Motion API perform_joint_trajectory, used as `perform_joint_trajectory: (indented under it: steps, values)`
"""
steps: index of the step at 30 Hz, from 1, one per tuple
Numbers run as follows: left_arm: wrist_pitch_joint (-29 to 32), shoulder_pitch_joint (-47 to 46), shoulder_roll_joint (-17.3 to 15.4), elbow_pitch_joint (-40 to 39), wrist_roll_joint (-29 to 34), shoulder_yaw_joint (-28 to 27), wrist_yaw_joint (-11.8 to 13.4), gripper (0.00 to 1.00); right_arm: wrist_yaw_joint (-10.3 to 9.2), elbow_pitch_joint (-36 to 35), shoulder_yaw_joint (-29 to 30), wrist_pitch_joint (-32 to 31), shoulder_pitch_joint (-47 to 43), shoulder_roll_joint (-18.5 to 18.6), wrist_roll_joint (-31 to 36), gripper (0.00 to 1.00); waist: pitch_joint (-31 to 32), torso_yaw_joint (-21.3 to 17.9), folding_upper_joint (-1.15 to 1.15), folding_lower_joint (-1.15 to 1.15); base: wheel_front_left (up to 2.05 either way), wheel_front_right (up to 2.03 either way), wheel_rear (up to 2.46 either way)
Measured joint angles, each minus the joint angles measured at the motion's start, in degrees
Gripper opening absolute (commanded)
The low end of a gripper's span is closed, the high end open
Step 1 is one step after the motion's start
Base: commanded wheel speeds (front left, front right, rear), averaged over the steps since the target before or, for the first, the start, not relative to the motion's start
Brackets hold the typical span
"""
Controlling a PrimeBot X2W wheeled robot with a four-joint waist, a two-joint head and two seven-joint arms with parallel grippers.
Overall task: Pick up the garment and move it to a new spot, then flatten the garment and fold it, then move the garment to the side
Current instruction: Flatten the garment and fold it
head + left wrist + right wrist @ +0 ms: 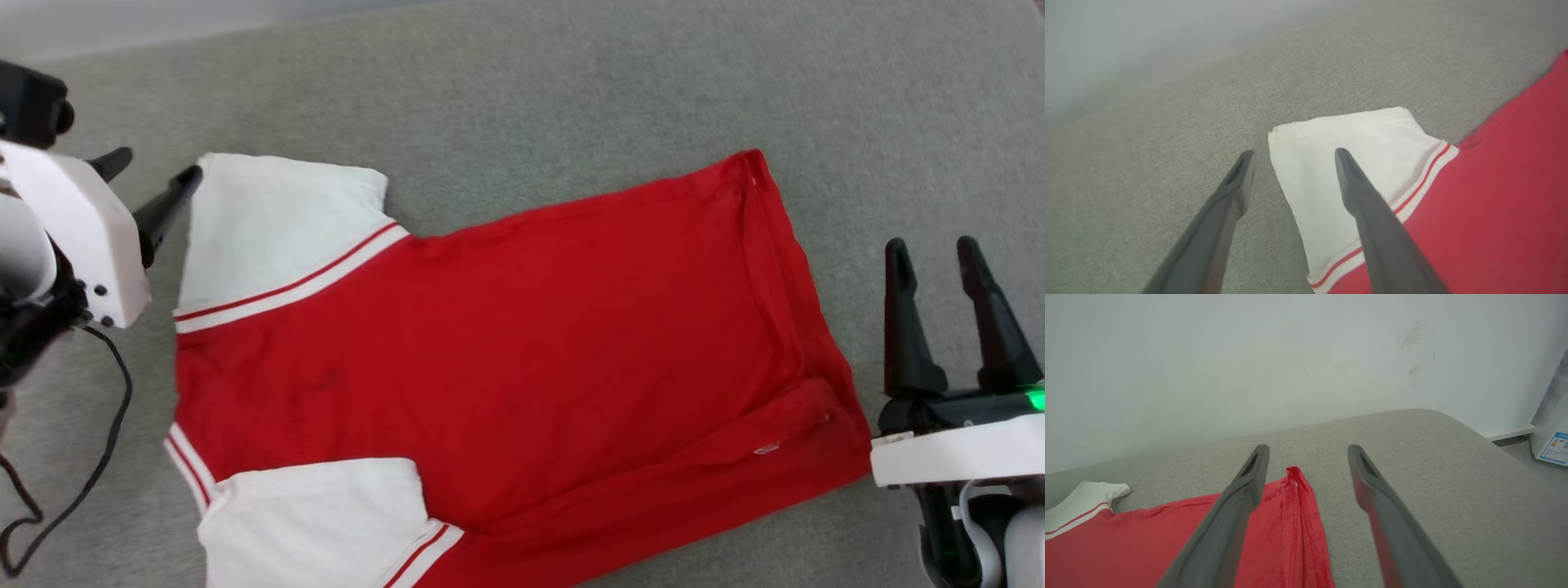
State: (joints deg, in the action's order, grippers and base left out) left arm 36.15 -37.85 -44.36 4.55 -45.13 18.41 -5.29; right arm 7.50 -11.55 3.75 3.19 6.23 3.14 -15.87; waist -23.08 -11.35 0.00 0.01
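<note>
On cushion [571,82]: one garment [506,343]; two spread tools: left tool [158,163], right tool [931,242].

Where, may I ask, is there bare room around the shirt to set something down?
Bare grey surface runs along the garment's far edge and past its hem, beyond the right gripper. It is crowded at the white sleeve by the left gripper.

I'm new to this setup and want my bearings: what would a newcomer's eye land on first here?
The red garment with white sleeves, spread flat on the grey fabric surface, dominates the middle of the head view. The left gripper, open, points at the corner of the far sleeve at upper left. The right gripper, open too, stands just off the hem at the right.
</note>
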Motion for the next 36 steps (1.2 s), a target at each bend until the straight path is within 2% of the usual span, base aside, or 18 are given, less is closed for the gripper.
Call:
perform_joint_trajectory:
  steps: [4,5,6,7,17,18,19,24,28,32,36]
  values:
    - [5.0,-2.8,-0.3,2.7,-1.3,0.0,1.3,1.00,0.00,1.6,-1.1,1.3,0.8,-0.1,-0.6,1.00,-2.0,-1.7,0.00,0.00,0.00,0.00,0.00]
    - [8.0,-4.9,-0.7,4.6,-2.2,0.0,2.0,1.00,0.00,2.6,-1.4,2.2,1.5,-0.1,-2.3,1.00,-3.1,-2.7,0.00,0.00,0.00,0.00,0.00]
    - [8.0,-4.9,-0.7,4.6,-2.2,0.0,2.0,1.00,0.00,2.6,-1.4,2.2,1.5,-0.1,-2.3,1.00,-3.1,-2.7,0.00,0.00,0.00,0.00,0.00]
    - [10.8,-6.1,-1.4,6.6,-2.6,0.2,2.5,1.00,0.00,3.7,-1.4,3.0,2.3,-0.1,-2.6,1.00,-4.3,-3.6,0.00,0.00,0.00,0.00,0.00]
    - [17.9,-9.4,-3.0,10.2,-3.0,1.5,3.8,1.00,0.00,7.1,-2.3,5.0,4.3,-0.2,-3.8,1.00,-7.7,-6.7,0.00,0.00,0.00,0.00,0.00]
    - [18.5,-9.4,-3.1,10.2,-3.6,1.5,3.6,0.43,0.00,7.5,-2.3,5.3,4.3,-0.2,-4.6,1.00,-7.9,-6.8,0.00,0.00,0.00,0.00,0.00]
    - [18.6,-9.4,-3.1,10.0,-4.1,1.5,2.8,0.00,0.00,7.8,-2.3,5.4,4.3,-0.2,-5.8,1.00,-8.0,-6.9,0.00,0.00,0.00,0.00,0.00]
    - [15.2,-9.1,-1.0,10.9,-5.8,0.1,3.0,0.00,0.00,8.4,-2.4,5.5,5.3,-0.2,-6.2,1.00,-8.0,-6.3,0.00,0.00,0.00,0.00,0.00]
    - [7.2,-8.1,0.6,11.2,-3.7,0.9,0.6,0.00,0.00,7.5,-1.3,3.0,5.4,0.2,-3.9,1.00,-5.8,-4.7,0.00,0.00,0.00,0.00,0.00]
    - [1.1,-7.2,3.0,9.1,-3.5,1.0,-0.5,0.00,0.00,6.0,-2.5,-0.9,5.2,3.7,-3.0,1.00,-2.8,-3.0,0.00,0.00,0.00,0.00,0.00]
    - [-2.1,-5.0,3.4,5.6,-2.9,2.6,-1.3,0.00,0.00,4.0,-2.8,-7.4,5.0,8.3,-2.8,1.00,0.4,-0.5,0.00,-0.01,0.00,0.00,0.00]
